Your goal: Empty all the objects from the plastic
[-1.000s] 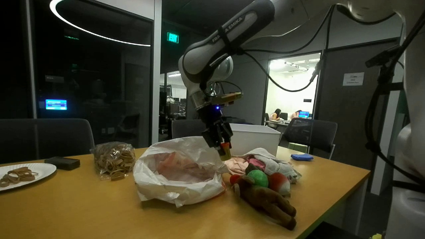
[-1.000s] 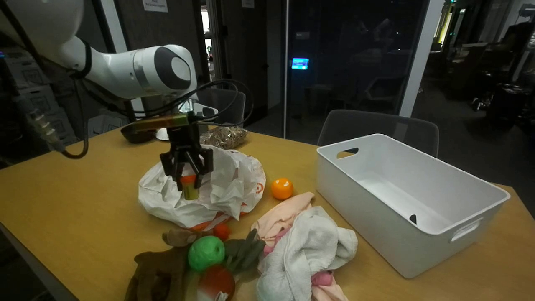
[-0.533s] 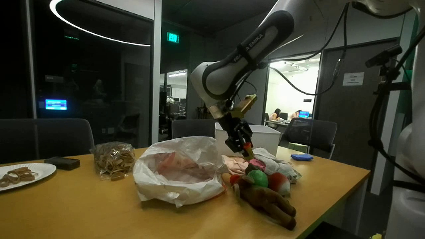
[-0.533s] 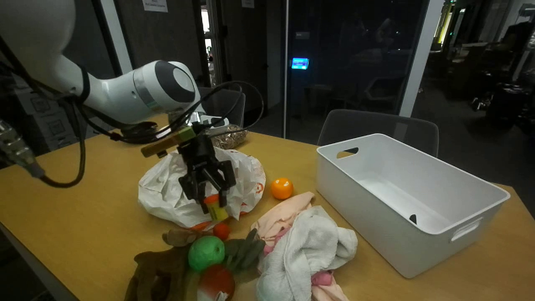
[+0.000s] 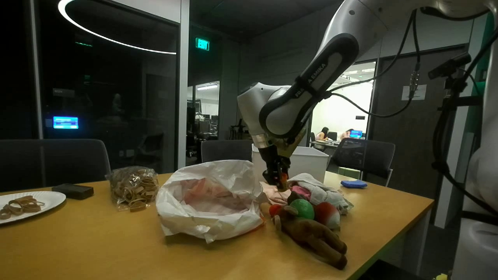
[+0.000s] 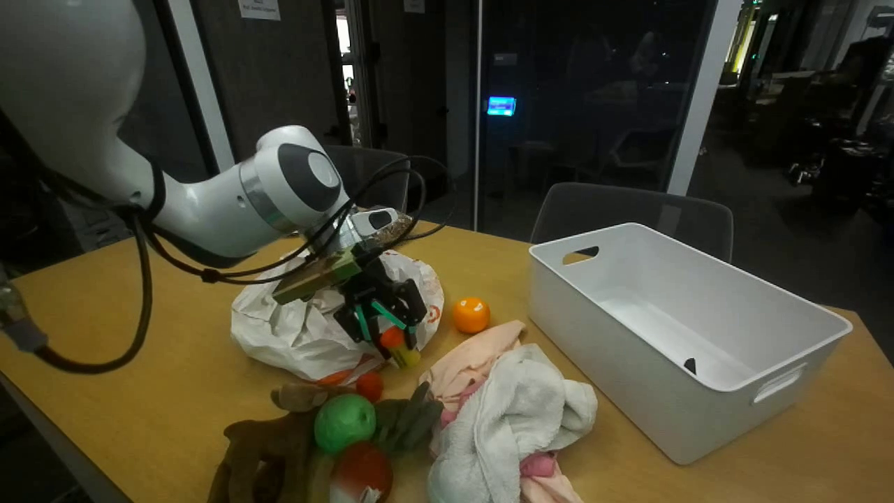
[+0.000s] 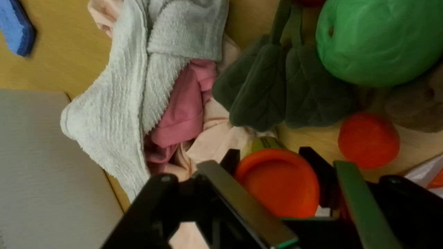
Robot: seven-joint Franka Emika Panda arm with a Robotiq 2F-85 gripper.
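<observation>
A yellow tub with an orange lid [image 7: 278,183] is between my fingers; it also shows in an exterior view [image 6: 405,356]. My gripper [image 6: 399,341] is shut on it near the lid. The tub is tilted, between the bag and the pale pink cloth; I cannot tell if it touches anything below. The white plastic bag [image 5: 210,229] lies open on the table beside the gripper, with reddish colour showing inside. Outside it lie a brown plush toy [image 5: 311,237], a green ball [image 6: 345,423], a small red ball [image 7: 369,140], dark green plush leaves [image 7: 263,86] and a red-and-white toy [image 5: 327,214].
A grey towel [image 6: 510,412] and pale pink cloth [image 6: 475,356] lie in a heap. An orange fruit [image 6: 471,315] sits near the white bin [image 6: 594,349]. A bag of rubber bands [image 5: 134,188], a paper plate [image 5: 50,200] and a blue object [image 5: 353,184] are on the table.
My gripper has moved away from over the bag toward the cloth heap, lowered and tilted, carrying the tub. The bag and the other objects have not moved.
</observation>
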